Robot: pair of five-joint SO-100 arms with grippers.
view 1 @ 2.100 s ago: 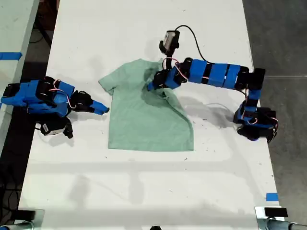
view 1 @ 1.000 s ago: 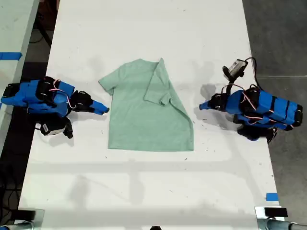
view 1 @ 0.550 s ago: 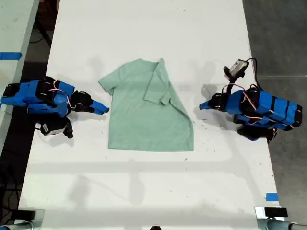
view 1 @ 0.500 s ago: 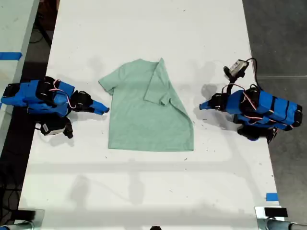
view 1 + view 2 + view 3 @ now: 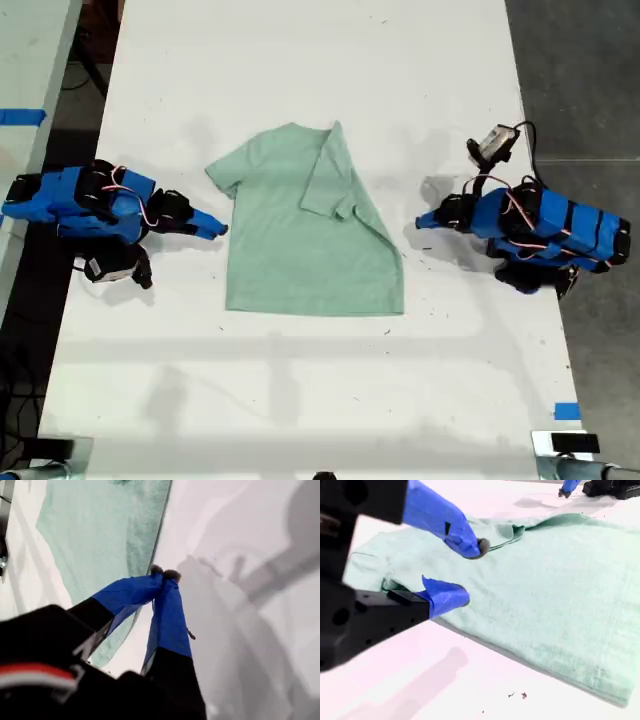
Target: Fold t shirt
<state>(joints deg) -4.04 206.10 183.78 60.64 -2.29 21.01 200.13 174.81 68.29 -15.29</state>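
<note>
At the exterior view's left, my second pincer (image 5: 217, 229) lay low over the white desk (image 5: 300, 70), its blue-taped tips pointing at the shirt. In the second wrist view the second pincer (image 5: 471, 572) was released, its two jaws standing apart with nothing between them, just beside the shirt's near edge by a sleeve.

In the middle of the desk lay the small pale mint-green short-sleeved cloth t shirt (image 5: 285, 250), flat, with its neck toward the top of the exterior view and its hem toward the bottom. The sleeve on the exterior view's left was spread out. The side on the exterior view's right was folded inward over the chest, leaving a slanted edge running down to the hem. The second wrist view showed the t shirt (image 5: 555, 595) spreading away from the jaws, with that fold at its far side.

At the exterior view's right, my first pincer (image 5: 421, 222) sat near the shirt's edge without touching it. In the first wrist view the first pincer (image 5: 164, 575) was clenched, tips together and holding nothing, with the t shirt (image 5: 95, 535) beyond them.
</note>
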